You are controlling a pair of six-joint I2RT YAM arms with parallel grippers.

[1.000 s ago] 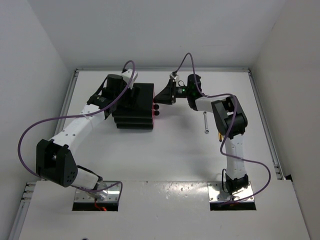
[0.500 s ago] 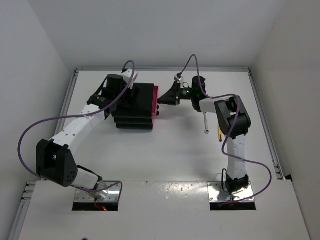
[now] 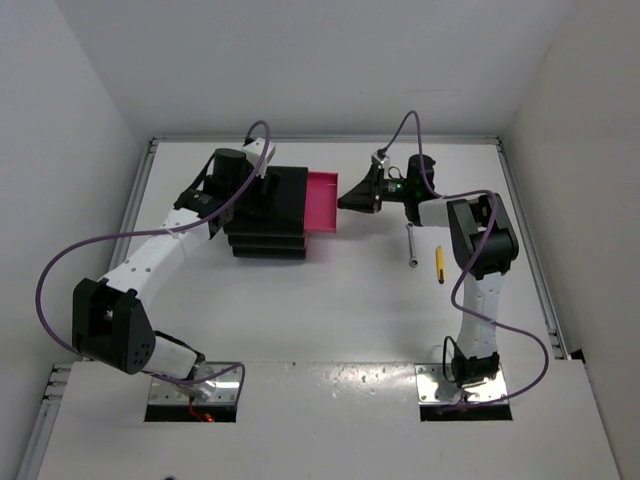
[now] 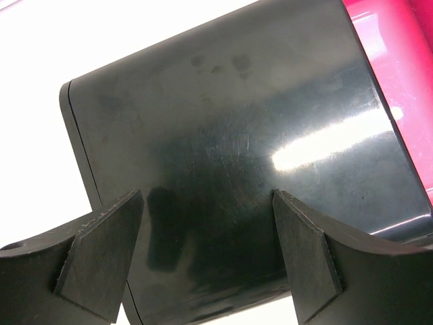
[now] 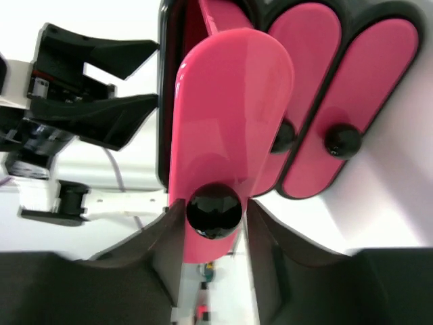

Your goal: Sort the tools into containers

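Note:
The black three-tier drawer unit (image 3: 268,218) stands at the back left of the table. Its top pink drawer (image 3: 322,203) is pulled out to the right. My right gripper (image 3: 346,200) is shut on that drawer's round black knob (image 5: 214,210), which sits between the fingers (image 5: 166,250). My left gripper (image 4: 203,250) is open, its pads spread over the unit's glossy black top (image 4: 237,135). A thin silver wrench (image 3: 411,245) and a yellow cutter (image 3: 439,264) lie on the table right of the unit. Scissors and the blue-handled tool are out of view.
The two lower pink drawers (image 5: 369,81) are shut, each with its own black knob (image 5: 342,140). The open drawer's pink edge (image 4: 399,68) shows in the left wrist view. White walls close in the table at the back and sides.
My right gripper has moved right with the knob, and the top drawer has slid from shut to well out. The left arm has held still on the unit.

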